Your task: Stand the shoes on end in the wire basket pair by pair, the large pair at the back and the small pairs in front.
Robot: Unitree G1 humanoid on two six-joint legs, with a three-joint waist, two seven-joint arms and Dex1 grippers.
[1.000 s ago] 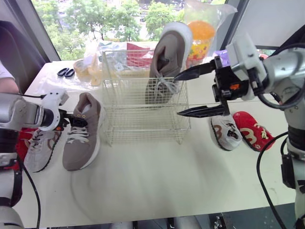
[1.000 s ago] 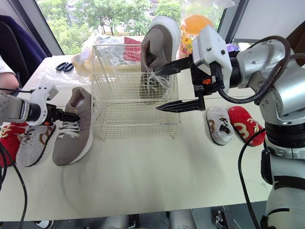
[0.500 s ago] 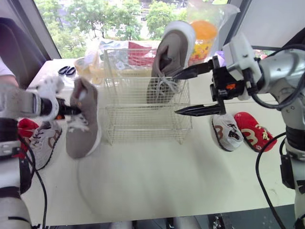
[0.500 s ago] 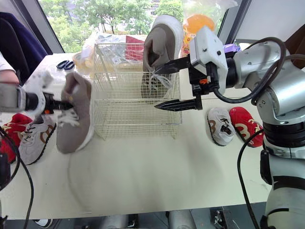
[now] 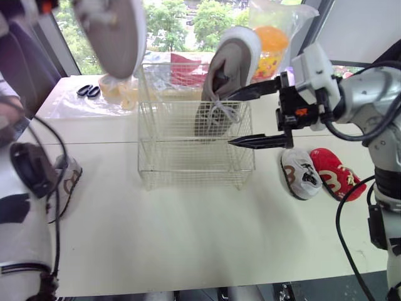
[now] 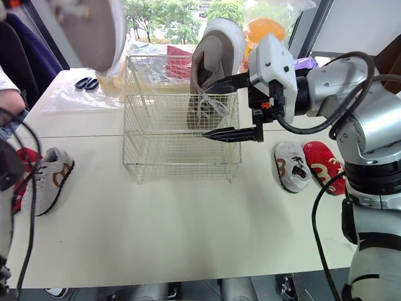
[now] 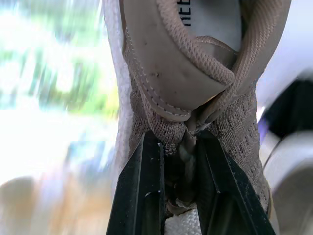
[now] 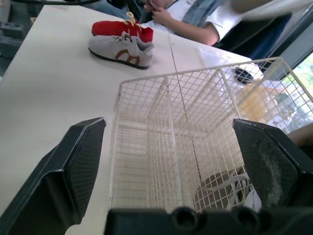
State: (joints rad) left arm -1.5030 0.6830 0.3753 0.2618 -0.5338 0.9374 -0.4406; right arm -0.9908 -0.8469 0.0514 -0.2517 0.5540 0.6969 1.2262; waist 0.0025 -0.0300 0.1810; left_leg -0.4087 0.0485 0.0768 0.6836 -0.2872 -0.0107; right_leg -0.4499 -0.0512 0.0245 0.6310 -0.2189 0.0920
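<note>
My left gripper (image 7: 178, 191) is shut on the collar and laces of a large taupe shoe (image 5: 109, 31), held high above the table's back left with its upper facing me. The matching large shoe (image 5: 225, 75) stands on end at the back right of the wire basket (image 5: 194, 144). My right gripper (image 5: 229, 120) hangs open against the basket's right side, holding nothing. A small grey shoe (image 5: 299, 177) and a small red shoe (image 5: 335, 172) lie to the right of the basket. Another small grey shoe (image 5: 66, 185) and a red one (image 6: 22, 157) lie at the left.
Black scissors (image 5: 86, 92) and plastic bags, one with orange contents (image 5: 269, 44), lie behind the basket. A person (image 8: 186, 19) sits at the table's left end. The table (image 5: 200, 232) has free room in front of the basket.
My left gripper has raised the large taupe shoe from the table beside the basket to high up at the back left. The right gripper has stayed nearly still.
</note>
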